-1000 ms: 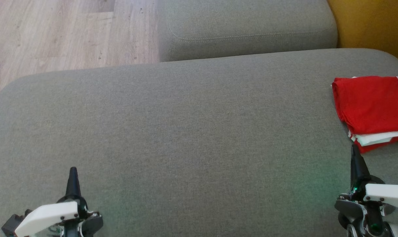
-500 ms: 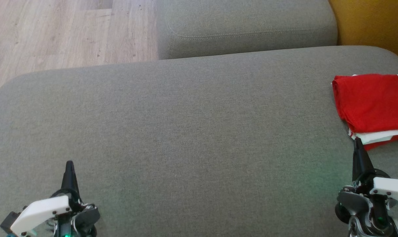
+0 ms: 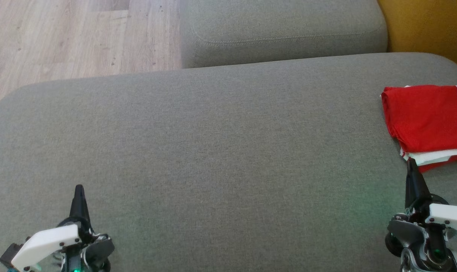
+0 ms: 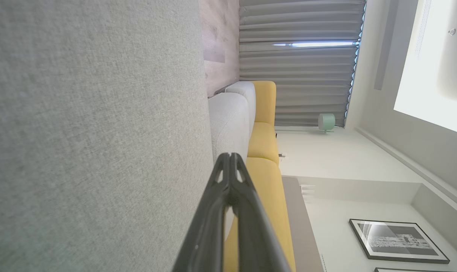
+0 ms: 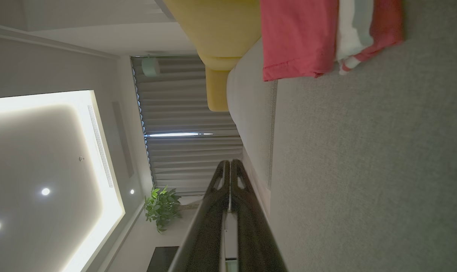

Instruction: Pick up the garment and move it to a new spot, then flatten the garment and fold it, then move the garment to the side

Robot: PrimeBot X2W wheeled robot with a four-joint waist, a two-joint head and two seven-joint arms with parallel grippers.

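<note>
Seems the last step: folded garment (image 3: 425,117) at right edge of cushion (image 3: 228,151).
Rests left gripper (image 3: 79,187) and right gripper (image 3: 410,160) closed, empty; likely needs only backing away.

The head camera looks down on the grey cushion (image 3: 228,151). Both wrist cameras lie sideways, low over it. The right one also sees the red garment (image 5: 298,37).

The sofa cushion (image 3: 228,151) is grey woven cloth, matt and faintly rough; the garment (image 3: 425,117) at the right edge is soft matt red cloth; the floor (image 3: 62,37) at upper left is pale grained wood; the left tool (image 3: 79,187) and right tool (image 3: 410,161) look like dark, slightly glossy plastic.
</note>
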